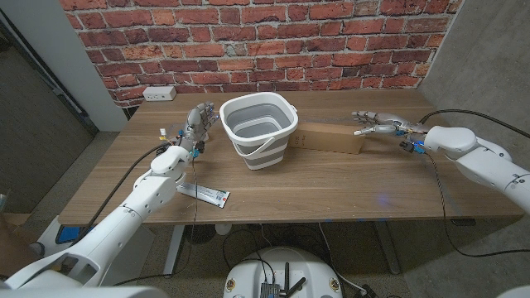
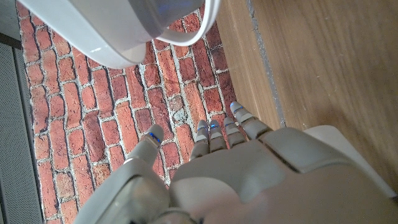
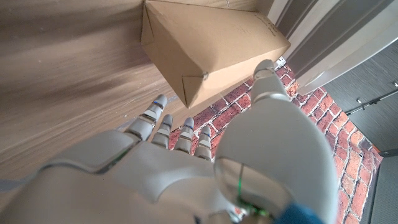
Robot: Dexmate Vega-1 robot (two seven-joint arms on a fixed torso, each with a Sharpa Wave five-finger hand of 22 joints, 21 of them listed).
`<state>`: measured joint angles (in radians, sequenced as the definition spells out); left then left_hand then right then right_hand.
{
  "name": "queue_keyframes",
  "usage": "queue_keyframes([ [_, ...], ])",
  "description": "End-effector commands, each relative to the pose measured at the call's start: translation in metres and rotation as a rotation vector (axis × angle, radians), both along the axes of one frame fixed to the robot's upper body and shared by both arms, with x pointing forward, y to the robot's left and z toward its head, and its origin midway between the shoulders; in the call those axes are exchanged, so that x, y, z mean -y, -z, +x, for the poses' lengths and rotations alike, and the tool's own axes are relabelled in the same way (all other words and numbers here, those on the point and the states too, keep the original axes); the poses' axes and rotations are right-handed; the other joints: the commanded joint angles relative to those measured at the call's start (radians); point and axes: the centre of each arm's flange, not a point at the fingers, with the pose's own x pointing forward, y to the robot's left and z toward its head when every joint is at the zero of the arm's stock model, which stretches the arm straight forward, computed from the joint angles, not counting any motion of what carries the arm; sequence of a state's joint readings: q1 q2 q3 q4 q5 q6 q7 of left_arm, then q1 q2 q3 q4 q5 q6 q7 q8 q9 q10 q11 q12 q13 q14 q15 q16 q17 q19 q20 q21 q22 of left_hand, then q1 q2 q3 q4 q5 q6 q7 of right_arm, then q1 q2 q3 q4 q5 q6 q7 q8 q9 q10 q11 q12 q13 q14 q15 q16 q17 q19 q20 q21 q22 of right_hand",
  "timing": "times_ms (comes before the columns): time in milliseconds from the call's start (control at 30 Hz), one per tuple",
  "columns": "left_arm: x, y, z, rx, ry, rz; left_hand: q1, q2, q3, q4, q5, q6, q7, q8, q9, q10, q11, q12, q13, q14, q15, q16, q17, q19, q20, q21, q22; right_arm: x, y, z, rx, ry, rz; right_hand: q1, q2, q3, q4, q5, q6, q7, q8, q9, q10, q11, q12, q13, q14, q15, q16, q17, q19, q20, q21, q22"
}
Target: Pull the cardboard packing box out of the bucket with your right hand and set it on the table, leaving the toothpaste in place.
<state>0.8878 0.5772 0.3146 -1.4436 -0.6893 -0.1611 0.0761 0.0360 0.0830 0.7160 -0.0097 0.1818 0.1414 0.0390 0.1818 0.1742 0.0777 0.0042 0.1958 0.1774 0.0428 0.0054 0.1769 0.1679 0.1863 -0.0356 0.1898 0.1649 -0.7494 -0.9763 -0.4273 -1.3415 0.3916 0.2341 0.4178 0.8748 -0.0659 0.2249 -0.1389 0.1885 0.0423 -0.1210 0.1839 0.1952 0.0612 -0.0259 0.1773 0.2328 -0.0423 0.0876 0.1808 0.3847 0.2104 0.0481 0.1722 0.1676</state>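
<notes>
Nearest the robot, a toothpaste tube point(image 1: 204, 194) lies flat on the wooden table point(image 1: 348, 186) close to the front edge, beside the left forearm and well apart from the bucket. Farther in, the grey and white bucket point(image 1: 258, 128) stands upright near the middle of the table, its handle hanging down the front wall; its rim point(image 2: 130, 37) also shows in the left wrist view. The left hand point(image 1: 197, 124) is raised just beside the bucket's left side, fingers point(image 2: 214, 134) held close together and pointing toward the brick wall point(image 1: 273, 50), holding nothing; whether it touches the bucket cannot be told. To the right of the bucket, the cardboard box point(image 1: 330, 139) lies on its long side on the table, one end right next to the bucket wall. The right hand point(image 1: 377, 124) is at the box's far right end, fingers point(image 3: 158, 121) spread with nothing between them, thumb reaching toward the box's end face point(image 3: 205, 50); contact cannot be told. At the table's back left corner a white power strip point(image 1: 158, 93) sits against the brick wall.
</notes>
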Motion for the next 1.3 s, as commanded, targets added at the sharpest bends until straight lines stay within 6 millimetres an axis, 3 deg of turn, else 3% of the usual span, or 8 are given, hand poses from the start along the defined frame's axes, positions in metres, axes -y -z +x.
queue_keyframes([
  [33, -0.001, -0.003, 0.008, 0.014, 0.004, 0.003, -0.007, 0.052, 0.007, -0.002, -0.002, 0.012, 0.002, 0.006, 0.004, 0.012, 0.0, 0.002, 0.003, 0.011, -0.001, 0.0, 0.001, 0.009, -0.039, 0.001, 0.004, 0.008, -0.012, -0.004, 0.02, -0.025, 0.042, -0.015, 0.004, -0.003, 0.006, -0.003, -0.005, 0.0, 0.003, 0.0, -0.003, 0.0, 0.008, 0.002, -0.007, 0.002, 0.003, 0.001, -0.013, 0.001, -0.003, 0.0],
  [467, -0.001, -0.001, 0.007, 0.012, -0.005, 0.015, -0.005, 0.05, 0.008, -0.007, -0.002, 0.014, 0.002, 0.006, 0.004, 0.013, -0.002, 0.002, 0.003, 0.013, -0.003, 0.0, 0.001, 0.007, -0.04, 0.0, 0.004, 0.009, -0.02, -0.003, 0.071, -0.043, 0.155, -0.059, 0.017, -0.01, 0.026, -0.008, 0.005, 0.022, 0.01, -0.001, 0.001, 0.004, 0.015, -0.004, -0.012, -0.004, 0.01, -0.007, -0.029, -0.001, 0.003, 0.0],
  [567, 0.0, 0.0, 0.006, 0.02, -0.002, 0.007, -0.004, 0.05, 0.008, -0.008, -0.002, 0.013, 0.001, 0.006, 0.004, 0.013, -0.002, 0.001, 0.003, 0.013, -0.003, 0.0, 0.0, 0.007, -0.04, 0.0, 0.004, 0.009, -0.021, -0.001, 0.078, -0.043, 0.18, -0.105, 0.032, -0.018, 0.045, -0.011, 0.007, 0.026, 0.011, -0.002, 0.007, 0.006, 0.02, -0.01, 0.012, -0.021, 0.024, -0.016, 0.009, -0.02, 0.021, 0.0],
  [700, -0.003, 0.0, 0.005, 0.031, -0.016, -0.002, -0.003, 0.05, 0.008, -0.009, -0.002, 0.013, 0.0, 0.005, 0.004, 0.012, -0.004, 0.001, 0.003, 0.014, -0.004, 0.0, 0.0, 0.007, -0.04, 0.0, 0.004, 0.005, -0.021, -0.001, 0.098, -0.037, 0.221, -0.126, 0.039, -0.021, 0.051, -0.011, 0.008, 0.028, 0.011, -0.003, 0.022, 0.006, 0.026, -0.014, 0.033, -0.036, 0.032, -0.023, 0.046, -0.029, 0.031, 0.0],
  [1300, -0.006, 0.004, 0.01, 0.071, -0.03, -0.007, 0.001, 0.053, 0.012, -0.015, -0.003, 0.014, -0.001, 0.005, 0.004, 0.01, -0.004, -0.001, 0.003, 0.012, -0.006, -0.002, 0.0, 0.007, -0.042, 0.0, 0.004, -0.013, -0.02, 0.012, 0.15, -0.024, 0.391, -0.182, 0.071, -0.026, 0.075, -0.008, 0.037, 0.034, 0.02, -0.004, 0.062, 0.006, 0.037, -0.02, 0.055, -0.054, 0.041, -0.032, 0.073, -0.044, 0.031, 0.0],
])
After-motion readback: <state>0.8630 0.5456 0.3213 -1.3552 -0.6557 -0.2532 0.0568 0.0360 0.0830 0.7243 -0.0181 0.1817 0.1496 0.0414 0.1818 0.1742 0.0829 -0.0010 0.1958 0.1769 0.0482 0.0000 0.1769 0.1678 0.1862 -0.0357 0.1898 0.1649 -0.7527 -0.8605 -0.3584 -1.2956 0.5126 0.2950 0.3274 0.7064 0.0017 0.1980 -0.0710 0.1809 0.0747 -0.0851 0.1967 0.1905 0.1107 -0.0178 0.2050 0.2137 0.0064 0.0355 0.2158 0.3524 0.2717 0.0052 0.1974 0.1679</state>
